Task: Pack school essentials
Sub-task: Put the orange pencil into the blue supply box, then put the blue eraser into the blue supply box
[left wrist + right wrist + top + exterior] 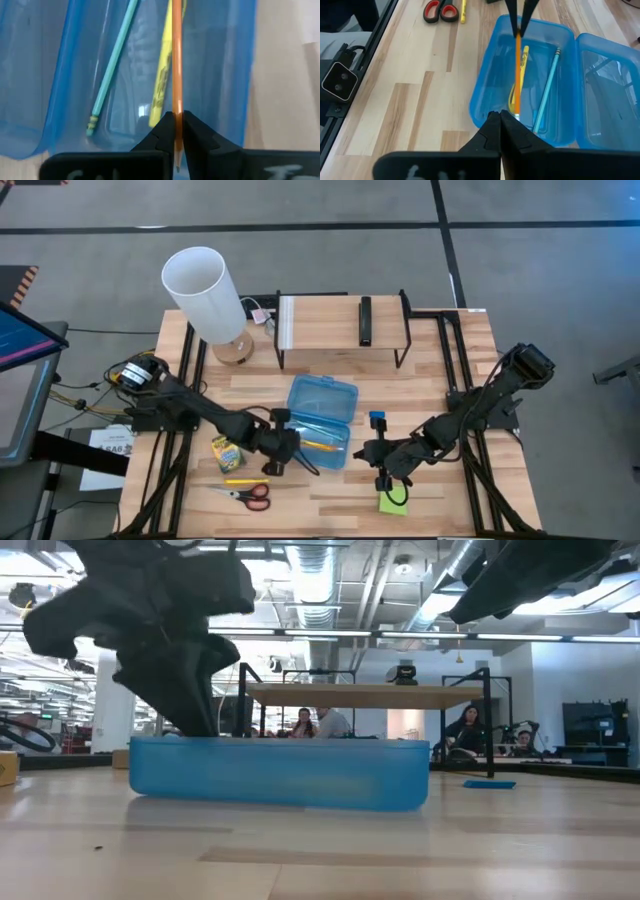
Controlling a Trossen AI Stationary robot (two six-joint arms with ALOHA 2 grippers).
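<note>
I have the left gripper (177,131) pinching an orange pencil (176,60) over the open blue case (322,420), which sits near the middle of the table (440,350). The pencil points down into the case's tray, not yet let go. Already lying in the tray are a teal-green pencil (112,62) and a yellow highlighter (162,75).

Still out on the table, towards its front-left corner: the crayon box (226,453), the red scissors (250,495), and a thin yellow stick (245,481) that I take for another pencil. The green sticky pad (392,501) lies nearer the front edge's middle. My right gripper (499,125) hovers beside the case, fingers pressed together on nothing. I'd call this under halfway.
</note>
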